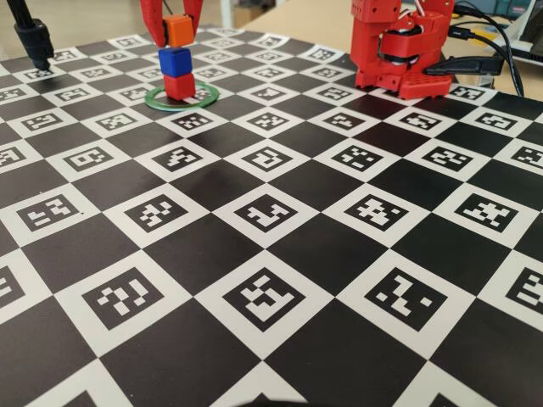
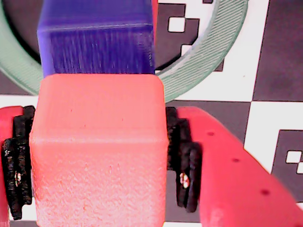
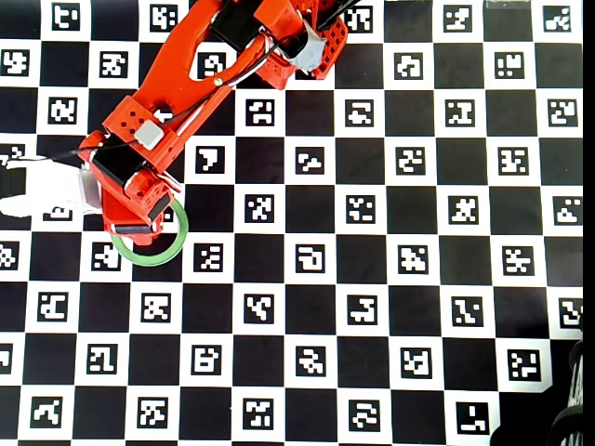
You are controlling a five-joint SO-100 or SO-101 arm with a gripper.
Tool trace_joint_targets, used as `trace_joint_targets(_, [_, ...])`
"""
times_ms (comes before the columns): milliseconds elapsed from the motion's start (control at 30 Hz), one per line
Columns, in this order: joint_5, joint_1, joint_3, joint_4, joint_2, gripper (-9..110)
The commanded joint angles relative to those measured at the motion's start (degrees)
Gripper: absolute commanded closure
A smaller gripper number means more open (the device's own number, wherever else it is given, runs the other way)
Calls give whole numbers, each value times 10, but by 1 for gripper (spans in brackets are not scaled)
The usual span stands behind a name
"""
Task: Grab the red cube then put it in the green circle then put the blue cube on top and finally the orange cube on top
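Between my jaws sits the orange cube (image 2: 98, 151), clamped on both flanks by the black ribbed pads (image 2: 185, 163) in the wrist view. From overhead I can't see any cube at all; the red arm (image 3: 149, 139) covers the stack and half the green circle (image 3: 160, 253). The wrist view cuts the orange cube off at the bottom edge and shows only the top face and one side of the blue cube (image 2: 97, 40) just beyond the jaws. The fixed view gives me the gripper (image 1: 178, 32) only up to the frame's top. There the orange cube hangs right above the blue cube (image 1: 175, 61), and I can't tell whether they touch. Blue rests squarely on the red cube (image 1: 179, 86), which stands inside the ring.
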Motion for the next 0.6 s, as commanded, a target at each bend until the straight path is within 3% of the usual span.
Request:
trace_joint_targets(0, [-4, 5, -3, -12, 42, 99])
trace_joint_targets(567, [-6, 11, -18, -24, 23, 99])
